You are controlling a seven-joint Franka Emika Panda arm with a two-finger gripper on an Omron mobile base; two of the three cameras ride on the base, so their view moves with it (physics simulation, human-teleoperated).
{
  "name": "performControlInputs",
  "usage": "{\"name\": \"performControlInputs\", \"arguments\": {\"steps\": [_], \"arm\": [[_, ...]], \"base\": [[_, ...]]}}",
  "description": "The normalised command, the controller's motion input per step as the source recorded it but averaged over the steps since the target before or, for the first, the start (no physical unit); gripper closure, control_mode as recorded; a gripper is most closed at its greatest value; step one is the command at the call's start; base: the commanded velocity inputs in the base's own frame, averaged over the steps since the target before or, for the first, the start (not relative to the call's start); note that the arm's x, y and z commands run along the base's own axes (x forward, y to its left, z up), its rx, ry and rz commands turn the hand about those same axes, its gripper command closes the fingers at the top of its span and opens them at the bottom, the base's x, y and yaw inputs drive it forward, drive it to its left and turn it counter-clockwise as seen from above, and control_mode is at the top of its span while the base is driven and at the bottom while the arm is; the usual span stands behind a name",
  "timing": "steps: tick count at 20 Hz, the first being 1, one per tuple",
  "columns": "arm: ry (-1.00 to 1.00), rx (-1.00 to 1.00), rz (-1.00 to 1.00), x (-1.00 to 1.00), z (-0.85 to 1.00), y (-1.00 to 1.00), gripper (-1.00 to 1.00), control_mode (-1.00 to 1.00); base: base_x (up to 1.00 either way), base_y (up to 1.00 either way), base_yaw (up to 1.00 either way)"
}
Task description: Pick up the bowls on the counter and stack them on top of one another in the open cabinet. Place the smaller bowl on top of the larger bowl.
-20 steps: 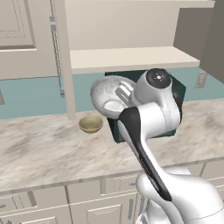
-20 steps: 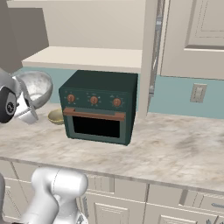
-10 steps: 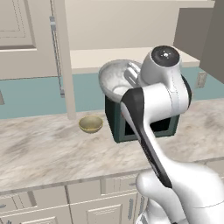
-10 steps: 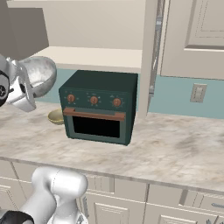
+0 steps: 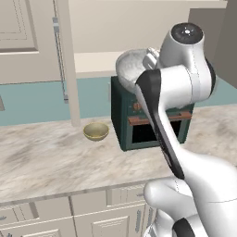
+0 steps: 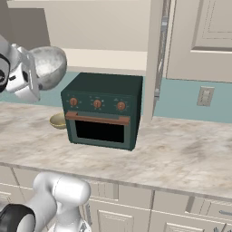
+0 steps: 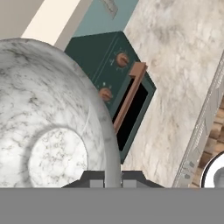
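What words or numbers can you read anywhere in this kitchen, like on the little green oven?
None: no words, numbers or signs can be read anywhere.
The green oven has three orange knobs, with no readable marks around them.
The wall outlet is blank.
The big marbled bowl and the small tan bowl are plain.

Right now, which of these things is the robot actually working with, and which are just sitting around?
Working with: larger bowl, held by the gripper.
Sitting around: smaller bowl on the counter; open cabinet; green oven; wall outlet; closed cabinet doors.
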Motion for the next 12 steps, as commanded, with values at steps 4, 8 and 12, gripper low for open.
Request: {"name": "performControlInputs", "arguments": {"steps": [4, 8, 12], "arm": [[-0.01, 0.0, -0.03, 0.08, 0.27, -0.16, 1.0, -1.0], [-0.03, 0.0, 0.0, 0.07, 0.07, -0.12, 1.0, -1.0], [-0.03, 0.03, 0.0, 0.09, 0.02, -0.13, 1.0, -1.0]], "base": [[0.0, 0.0, 0.0], [0.0, 0.0, 0.0], [0.0, 0.0, 0.0]]}}
